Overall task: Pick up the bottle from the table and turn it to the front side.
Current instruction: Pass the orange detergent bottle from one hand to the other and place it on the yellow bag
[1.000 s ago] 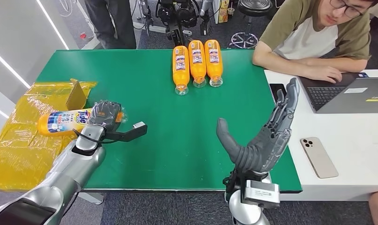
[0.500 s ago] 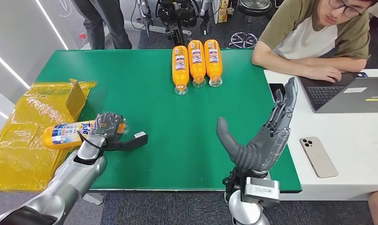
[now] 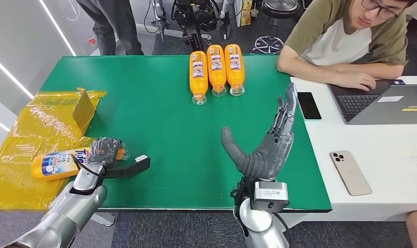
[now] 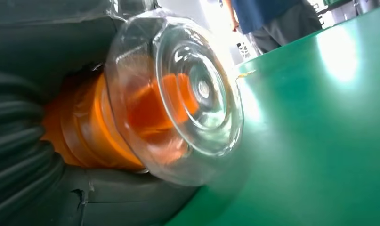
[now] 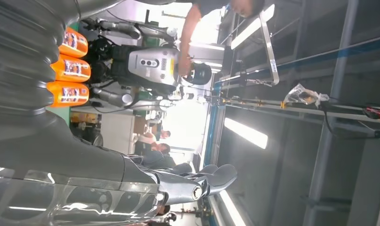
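On table (image 3: 165, 129): four orange bottles (image 3: 216, 66).

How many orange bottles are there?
4: three bottles lie side by side at the table's far edge, one bottle is held by the left hand.

Robotics lab: green test table (image 3: 159, 93), another robot (image 5: 150, 63) beyond, person at laptop (image 3: 387, 103).

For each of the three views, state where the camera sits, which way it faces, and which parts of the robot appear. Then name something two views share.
Head view: high on the body, facing down at the green table; shows left hand and right hand.
Left wrist view: behind the left hand, along the tabletop at the held bottle.
Right wrist view: behind the right hand, facing upward.
Shared: three orange bottles.
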Robot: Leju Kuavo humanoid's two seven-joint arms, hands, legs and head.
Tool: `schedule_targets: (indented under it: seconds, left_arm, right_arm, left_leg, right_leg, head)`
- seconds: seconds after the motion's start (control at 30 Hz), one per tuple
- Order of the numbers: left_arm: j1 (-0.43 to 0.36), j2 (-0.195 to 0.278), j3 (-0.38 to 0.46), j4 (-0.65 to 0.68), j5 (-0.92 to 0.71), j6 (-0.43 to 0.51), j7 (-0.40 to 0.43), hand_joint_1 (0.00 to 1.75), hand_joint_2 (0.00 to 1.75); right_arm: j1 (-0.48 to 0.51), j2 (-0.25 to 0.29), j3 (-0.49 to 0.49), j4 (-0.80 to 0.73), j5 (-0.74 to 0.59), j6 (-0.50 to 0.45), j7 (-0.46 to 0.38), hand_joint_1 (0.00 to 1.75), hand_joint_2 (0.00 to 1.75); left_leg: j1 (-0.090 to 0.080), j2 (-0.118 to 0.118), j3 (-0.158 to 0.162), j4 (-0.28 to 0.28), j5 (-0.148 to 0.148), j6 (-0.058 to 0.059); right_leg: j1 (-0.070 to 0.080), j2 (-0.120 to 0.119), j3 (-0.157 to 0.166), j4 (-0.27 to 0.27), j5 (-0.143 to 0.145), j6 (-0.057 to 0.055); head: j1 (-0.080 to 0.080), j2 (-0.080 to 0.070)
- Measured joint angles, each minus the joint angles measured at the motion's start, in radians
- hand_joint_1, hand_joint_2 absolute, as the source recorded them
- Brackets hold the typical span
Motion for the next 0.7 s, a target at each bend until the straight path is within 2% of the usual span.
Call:
schedule_targets:
  seconds: [0.03, 0.27, 0.47, 0.7]
  left_arm:
    - [0.005, 0.003, 0.003, 0.000, 0.008, 0.004, 0.002, 0.00, 1.75]
    - [0.024, 0.009, 0.053, 0.000, 0.063, 0.058, -0.012, 0.00, 1.75]
    - [0.028, 0.006, 0.126, 0.000, 0.147, 0.087, -0.113, 0.00, 1.75]
    - [0.032, -0.001, 0.172, 0.000, 0.160, 0.087, -0.134, 0.00, 1.75]
  right_arm:
    - [-0.003, 0.000, 0.003, 0.006, -0.001, 0.000, 0.001, 0.00, 1.75]
    - [-0.008, 0.000, 0.019, 0.030, -0.023, 0.000, -0.001, 0.00, 1.75]
    - [-0.010, 0.000, 0.021, 0.041, -0.030, 0.000, -0.001, 0.00, 1.75]
    - [-0.011, 0.000, 0.021, 0.044, -0.030, 0.000, -0.001, 0.00, 1.75]
  left_leg:
    - [0.000, 0.000, 0.001, 0.000, 0.000, 0.000]
    - [0.000, 0.000, 0.003, -0.002, 0.000, -0.003]
    - [0.000, 0.000, 0.004, -0.002, 0.001, -0.004]
    - [0.000, 0.000, 0.003, -0.002, 0.001, -0.004]
  right_leg:
    - [0.000, 0.000, 0.000, 0.000, 0.000, 0.000]
    - [0.000, 0.000, 0.001, 0.000, -0.001, -0.002]
    - [0.000, 0.000, 0.001, 0.001, -0.001, -0.003]
    - [0.000, 0.000, 0.001, 0.001, -0.001, -0.003]
  head:
    - [0.000, 0.000]
    - [0.000, 0.000]
    - [0.000, 0.000]
    - [0.000, 0.000]
